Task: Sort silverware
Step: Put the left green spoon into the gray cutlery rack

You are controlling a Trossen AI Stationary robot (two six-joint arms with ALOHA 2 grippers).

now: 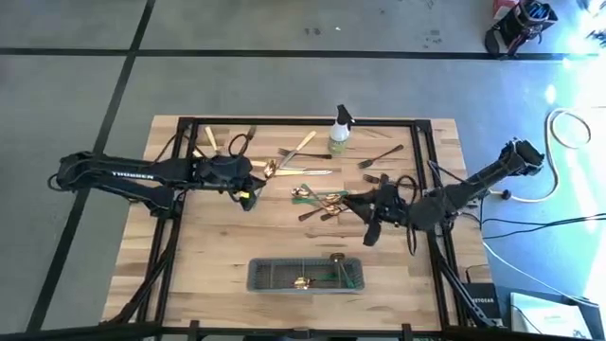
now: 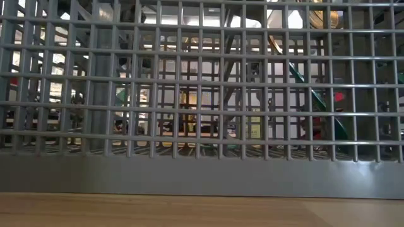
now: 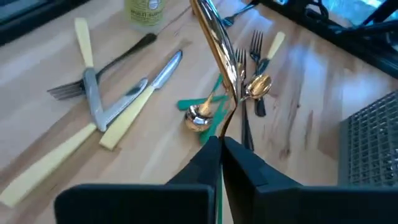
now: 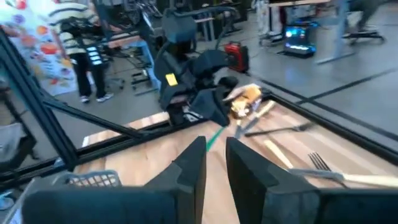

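Left gripper point(image 3: 221, 146) stretched low over table centre, clamped on shiny gold spoon point(image 3: 217, 46) (bowl raised). Right gripper point(image 4: 214, 158) held low beside scattered silverware, fingers slightly parted, empty.

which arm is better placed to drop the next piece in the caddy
Left, probably. The left gripper is already shut on a gold utensil. The right gripper is open and holds nothing. Both are about equally far from the caddy.
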